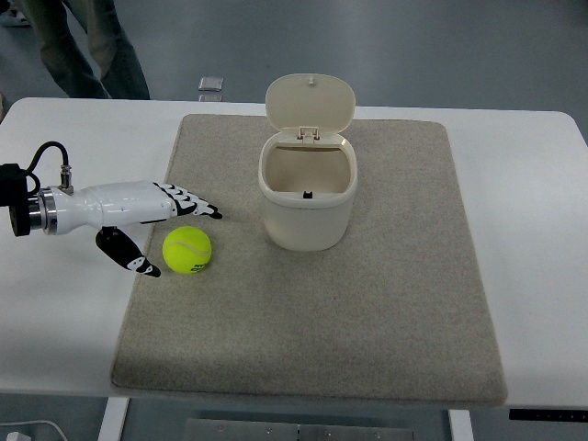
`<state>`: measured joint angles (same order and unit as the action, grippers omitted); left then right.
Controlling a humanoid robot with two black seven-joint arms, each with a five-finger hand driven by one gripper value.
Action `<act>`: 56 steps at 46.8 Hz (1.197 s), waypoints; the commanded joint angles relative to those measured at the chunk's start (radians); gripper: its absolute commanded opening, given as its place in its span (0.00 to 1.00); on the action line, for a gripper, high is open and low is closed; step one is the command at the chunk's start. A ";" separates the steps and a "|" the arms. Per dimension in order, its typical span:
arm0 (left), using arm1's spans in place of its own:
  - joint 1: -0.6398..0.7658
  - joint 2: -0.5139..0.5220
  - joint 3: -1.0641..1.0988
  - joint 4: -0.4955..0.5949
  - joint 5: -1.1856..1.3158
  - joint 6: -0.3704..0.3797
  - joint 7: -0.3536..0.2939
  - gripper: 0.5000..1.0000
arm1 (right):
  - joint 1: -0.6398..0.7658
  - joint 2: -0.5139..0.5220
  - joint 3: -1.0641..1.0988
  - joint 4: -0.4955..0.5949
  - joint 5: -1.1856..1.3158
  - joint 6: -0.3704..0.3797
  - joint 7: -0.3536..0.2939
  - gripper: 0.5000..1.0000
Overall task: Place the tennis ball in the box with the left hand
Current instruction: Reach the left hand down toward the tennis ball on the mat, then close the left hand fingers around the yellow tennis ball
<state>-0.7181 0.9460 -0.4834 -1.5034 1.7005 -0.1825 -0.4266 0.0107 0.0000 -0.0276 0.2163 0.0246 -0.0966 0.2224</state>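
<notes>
A yellow-green tennis ball (pixel 187 250) lies on the grey mat (pixel 367 322), left of a cream box (pixel 307 197) whose hinged lid (pixel 310 100) stands open at the back. My left hand (pixel 170 230) comes in from the left edge and sits just left of the ball. Its fingers (pixel 193 203) are spread above the ball's upper left and its thumb (pixel 133 257) reaches below and left of it. The hand holds nothing and a small gap separates it from the ball. The box's inside looks bare apart from a small dark mark.
The mat lies on a white table (pixel 533 230). A person's legs (pixel 83 46) stand beyond the table's far left edge. A small pale object (pixel 211 84) lies on the floor behind the table.
</notes>
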 commanded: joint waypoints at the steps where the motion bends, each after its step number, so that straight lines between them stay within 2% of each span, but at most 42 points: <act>1: 0.000 -0.013 0.000 0.002 0.024 0.000 0.000 0.96 | 0.000 0.000 0.000 0.000 0.000 0.000 0.000 0.88; 21: 0.000 -0.027 0.002 0.015 0.070 0.000 0.000 0.91 | 0.000 0.000 0.000 0.000 0.000 0.000 0.000 0.88; 26: 0.000 -0.027 0.022 0.019 0.093 0.000 0.000 0.80 | 0.000 0.000 0.000 0.000 0.000 0.000 0.000 0.88; 30: 0.000 -0.027 0.025 0.019 0.108 0.000 0.000 0.77 | 0.000 0.000 0.000 0.000 0.000 0.000 0.000 0.88; 32: 0.000 -0.027 0.025 0.019 0.110 0.000 0.000 0.72 | 0.000 0.000 0.000 0.000 0.000 0.000 0.000 0.88; 37: -0.003 -0.027 0.025 0.019 0.116 0.001 0.000 0.71 | 0.000 0.000 0.000 0.000 0.000 0.000 0.000 0.88; 40: -0.003 -0.027 0.023 0.020 0.130 0.001 0.000 0.65 | 0.000 0.000 0.000 0.000 0.000 0.000 0.000 0.88; 49: -0.001 -0.044 0.026 0.037 0.145 0.051 0.000 0.64 | 0.000 0.000 0.000 0.000 0.000 0.000 0.000 0.88; 56: -0.001 -0.047 0.026 0.040 0.145 0.057 0.000 0.63 | 0.000 0.000 0.000 0.000 0.000 0.000 0.000 0.88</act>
<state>-0.7197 0.8984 -0.4574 -1.4638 1.8452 -0.1263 -0.4264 0.0107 0.0000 -0.0274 0.2163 0.0245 -0.0966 0.2224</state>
